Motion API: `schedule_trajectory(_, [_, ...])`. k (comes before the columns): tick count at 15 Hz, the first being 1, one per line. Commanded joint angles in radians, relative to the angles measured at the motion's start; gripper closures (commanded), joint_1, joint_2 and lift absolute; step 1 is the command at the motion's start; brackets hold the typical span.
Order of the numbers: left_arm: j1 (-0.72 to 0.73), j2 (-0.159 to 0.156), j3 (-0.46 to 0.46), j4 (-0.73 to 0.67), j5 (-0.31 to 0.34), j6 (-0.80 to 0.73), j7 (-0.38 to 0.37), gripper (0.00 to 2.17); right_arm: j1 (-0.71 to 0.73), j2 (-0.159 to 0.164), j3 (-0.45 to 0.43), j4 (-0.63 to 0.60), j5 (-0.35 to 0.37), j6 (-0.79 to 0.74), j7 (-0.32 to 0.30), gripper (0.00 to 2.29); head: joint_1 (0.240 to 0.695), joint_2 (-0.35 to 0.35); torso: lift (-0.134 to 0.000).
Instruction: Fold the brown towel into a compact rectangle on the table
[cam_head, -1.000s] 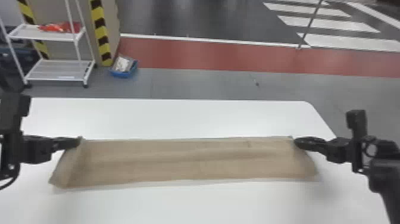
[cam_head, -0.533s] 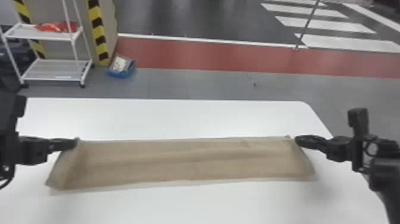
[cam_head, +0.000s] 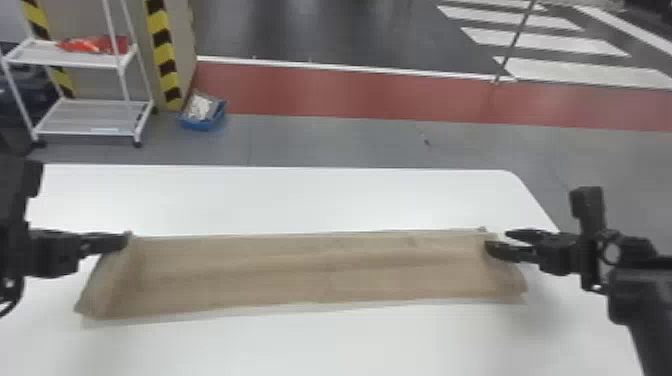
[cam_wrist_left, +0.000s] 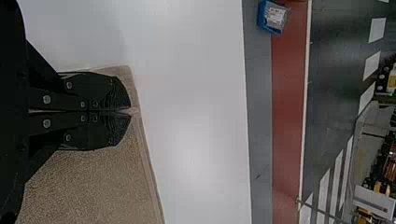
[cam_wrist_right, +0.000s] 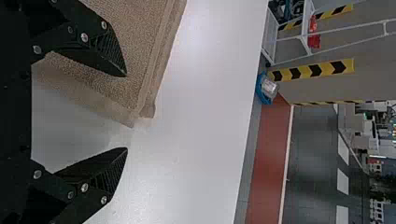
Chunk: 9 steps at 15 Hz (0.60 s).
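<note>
Brown towel (cam_head: 320, 272), seen in the head view, lies as a long, flat strip on the white table (cam_head: 280, 200), its long axis running across from one gripper to the other. From the left gripper (cam_head: 125, 241) it stretches off to the robot's right, and its width comes back from the fingertips towards the robot. The right gripper (cam_head: 496, 240) is at the opposite end, its two fingers parted beside the far corner there, so the strip reaches away from it to the robot's left. Each arm has its own short end near; neither would need to cross over.

In the left wrist view, I see the fingers pressed together, with the towel's corner pinched at their tips and the rest spreading away beside them.

In the right wrist view, the fingers stand wide apart with nothing between them gripped. One overlaps the towel near its corner, while the other is out past the short end, over bare table. Two edges show slightly offset at that corner, so I take it the towel is already doubled lengthwise. The compact rectangle now depends on shortening that long axis, one end brought towards the other. A pinch at the right corner could catch only one layer.
</note>
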Motion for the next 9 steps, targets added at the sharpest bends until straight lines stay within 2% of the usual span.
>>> schedule_trajectory(1, [0.000,0.001,0.000,0.000,0.000,-0.001,0.000,1.20,-0.006,0.000,0.010,0.008,-0.001,-0.001,0.001,0.35,0.695,-0.167,-0.124])
schedule_trajectory(2, [0.000,0.001,0.000,0.000,0.000,-0.001,0.000,1.20,-0.012,0.000,0.011,0.014,0.001,-0.001,0.001,0.48,0.695,-0.164,-0.124])
schedule_trajectory(4, [0.000,0.001,0.000,0.002,0.000,-0.001,-0.002,1.20,-0.021,0.000,0.019,0.021,0.007,-0.001,0.004,0.53,0.695,-0.162,-0.124])
schedule_trajectory(6, [0.000,0.001,0.000,0.002,0.000,-0.001,-0.002,1.20,-0.024,0.000,0.022,0.028,0.004,-0.001,0.012,0.74,0.695,-0.158,-0.124])
schedule_trajectory(9, [0.000,0.001,0.000,0.002,0.000,-0.001,-0.002,1.20,-0.029,-0.002,0.020,0.028,0.004,0.002,0.021,0.74,0.695,-0.155,-0.124])
